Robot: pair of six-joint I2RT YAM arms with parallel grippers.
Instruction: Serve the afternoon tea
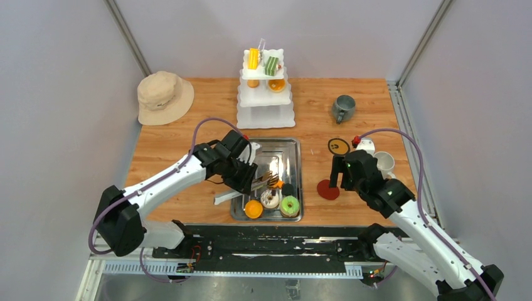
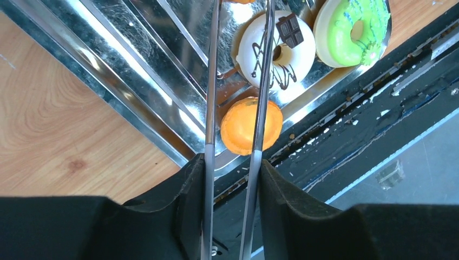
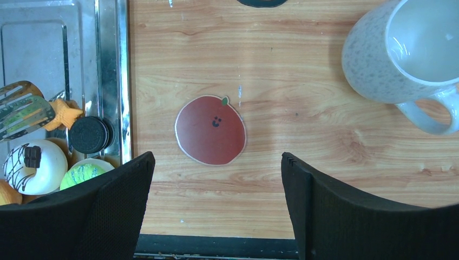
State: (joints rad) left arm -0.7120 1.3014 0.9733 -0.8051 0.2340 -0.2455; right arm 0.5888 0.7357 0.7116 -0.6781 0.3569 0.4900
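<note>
Across the scene, a light wooden table (image 1: 188, 144). Bolted at its near edge, a white-and-black left arm (image 1: 169, 179) and right arm (image 1: 414, 219).

At the far middle, a white three-tier plastic stand (image 1: 265, 108), already loaded. On the top tier, a yellow-orange slice pastry (image 1: 253, 58) and a green striped pastry (image 1: 271, 64). On the tier below, two orange pastries (image 1: 276, 84).

Far left, a beige bucket hat (image 1: 164, 97), lying flat. Near middle, a rectangular steel tray (image 1: 285, 147).

Left gripper (image 2: 230, 179) over the tray's left side, pressed tight on a pair of long steel tongs (image 2: 210, 81), both blades squeezed between the black fingers. Tong heads low over the tray, just beside a small orange star pastry (image 3: 64, 115); contents of the heads impossible to tell.

Right gripper (image 3: 216, 206) spread wide, hovering above a red round coaster with a smiling face (image 3: 211, 130), just right of the tray.

Far right, a grey ceramic mug (image 1: 344, 108). Nearer, by the right edge, a white speckled mug (image 3: 400, 54), upright, handle toward the near right. Between the two mugs, a yellow round coaster (image 1: 339, 146).

In the tray's near end, left to right: an orange round pastry (image 2: 238, 127), a white donut with chocolate drizzle (image 2: 246, 49), a green-iced donut (image 2: 338, 32). Just beyond the green one, a black sandwich biscuit (image 3: 89, 134).
</note>
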